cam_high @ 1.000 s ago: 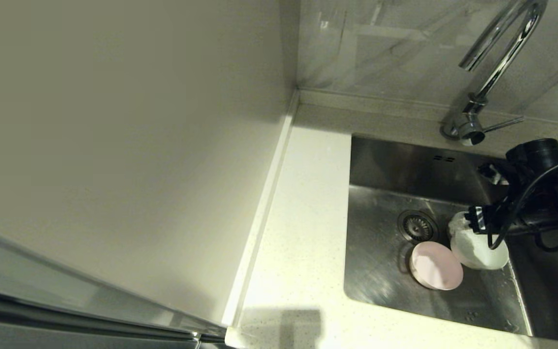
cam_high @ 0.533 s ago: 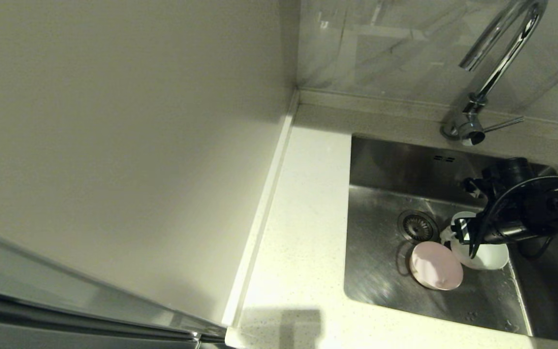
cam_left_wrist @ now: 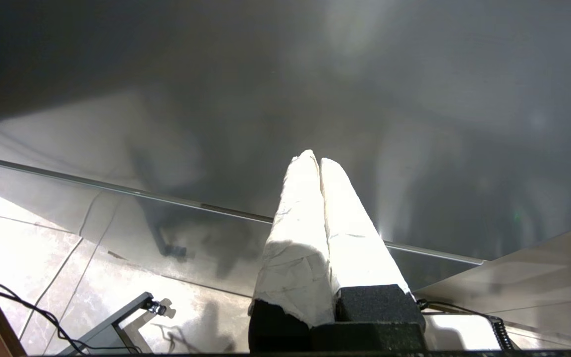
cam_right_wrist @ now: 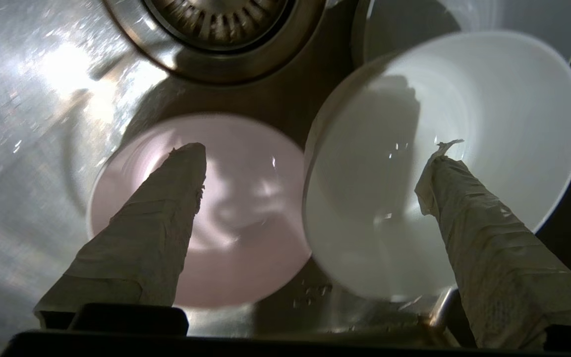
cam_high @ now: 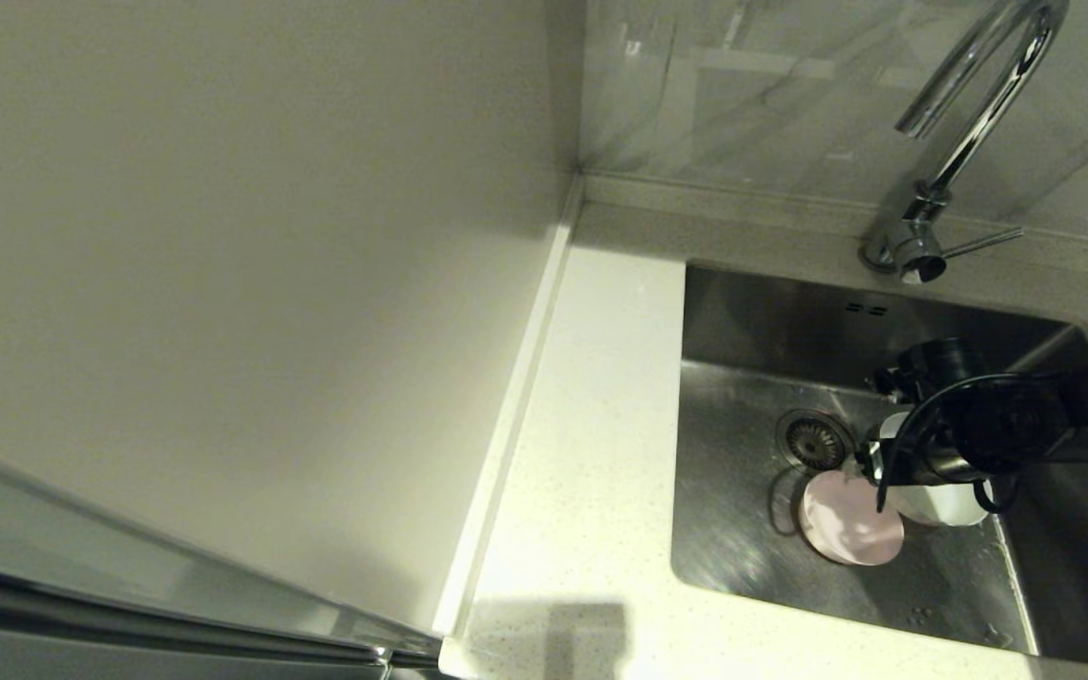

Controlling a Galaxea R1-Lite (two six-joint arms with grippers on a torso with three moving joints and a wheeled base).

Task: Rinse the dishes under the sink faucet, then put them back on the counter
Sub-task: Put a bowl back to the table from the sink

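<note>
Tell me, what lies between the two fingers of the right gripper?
In the right wrist view, the near rims of the pink bowl and white bowl lie between the open right gripper fingers.

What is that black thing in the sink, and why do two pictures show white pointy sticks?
The black thing is a robot's right arm. One picture looks down from the robot's head; the other two come from cameras on its wrists. The pointy sticks are wrapped fingers of its jaws. The right gripper hangs open inside the sink, holding nothing, one finger over the pink bowl and one over the white bowl. Both bowls sit by the drain, below the faucet. The left gripper is shut, empty, parked away from the sink. The counter beside the sink holds no bowls in these pictures.
</note>
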